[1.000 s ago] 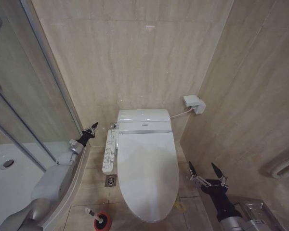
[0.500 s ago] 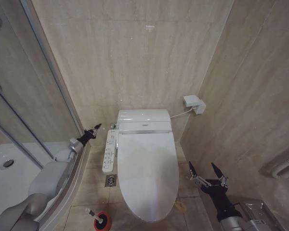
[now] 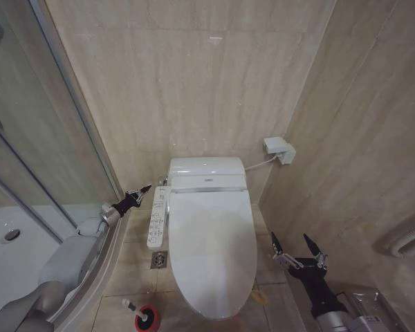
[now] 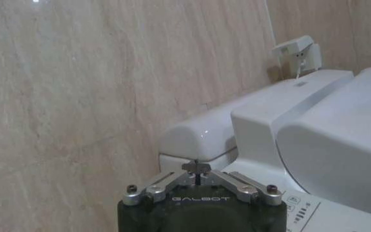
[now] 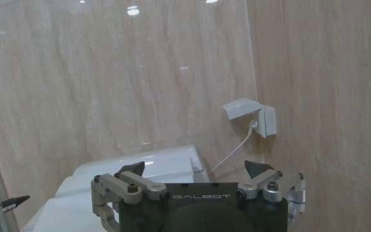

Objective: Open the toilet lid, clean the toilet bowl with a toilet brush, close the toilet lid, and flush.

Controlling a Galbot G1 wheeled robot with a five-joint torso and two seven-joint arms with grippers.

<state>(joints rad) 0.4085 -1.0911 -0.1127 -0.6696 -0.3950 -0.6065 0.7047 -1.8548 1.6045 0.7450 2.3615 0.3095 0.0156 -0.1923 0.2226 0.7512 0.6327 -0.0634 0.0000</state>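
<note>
The toilet lid (image 3: 211,252) lies shut over the seat, so the toilet bowl is hidden; the lid (image 4: 340,145) also shows in the left wrist view. The toilet brush (image 3: 129,305) stands in its red holder (image 3: 147,319) on the floor left of the toilet's front, with only its white handle showing. My left gripper (image 3: 142,191) hangs shut beside the tank's left side, just above the side control panel (image 3: 158,216); its closed tips (image 4: 197,167) point toward the tank (image 4: 198,140). My right gripper (image 3: 296,247) stands open and empty to the right of the lid, and its spread fingers (image 5: 133,169) face the back wall.
A curved glass shower screen (image 3: 48,138) and a white shower tray (image 3: 14,256) close off the left. A floor drain (image 3: 159,259) sits beside the toilet. A wall socket box (image 3: 278,149) with a cable is at the back right. The tiled right wall is close to my right arm.
My left gripper has dropped a little and moved right, closer to the tank and the control panel. The right arm and the toilet have not moved.
</note>
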